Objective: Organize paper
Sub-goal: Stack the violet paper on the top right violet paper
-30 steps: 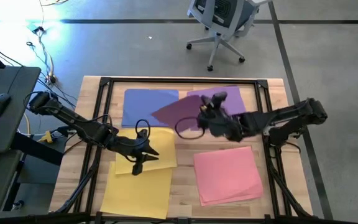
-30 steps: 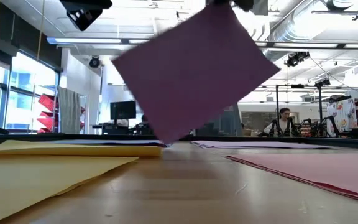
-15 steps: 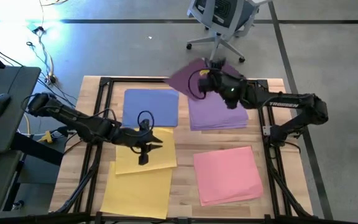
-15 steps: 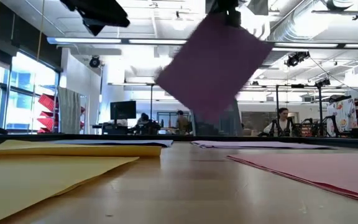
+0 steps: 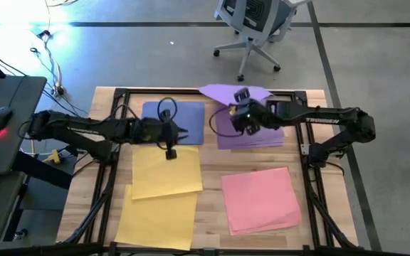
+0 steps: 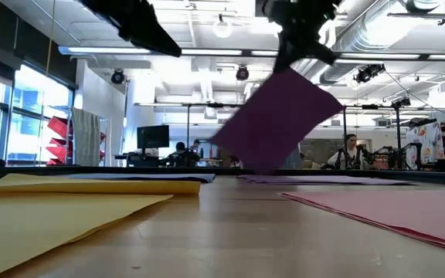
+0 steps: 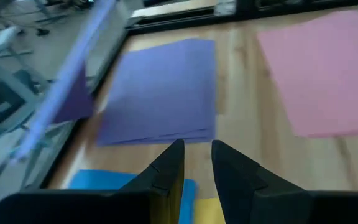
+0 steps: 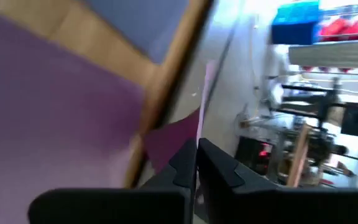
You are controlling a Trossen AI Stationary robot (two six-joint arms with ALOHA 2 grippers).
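At table's far edge: right gripper (image 5: 241, 119) clenched on purple sheet (image 5: 233, 92) above purple stack (image 5: 251, 135) | left gripper (image 5: 170, 151) slightly parted, empty | blue, yellow, pink piles sorted; placement pending.

Purple sheet (image 5: 223, 92) held in air, tilted, above purple stack (image 5: 251, 131); blue stack (image 5: 173, 122) beside; yellow sheets (image 5: 164, 192), pink stack (image 5: 262, 199) nearer front.

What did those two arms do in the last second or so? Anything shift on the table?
The right gripper, shut on a purple sheet, lowered it toward the purple stack. The left gripper, holding nothing, moved from the yellow sheets toward the blue stack. The pink stack and the other piles stayed put.
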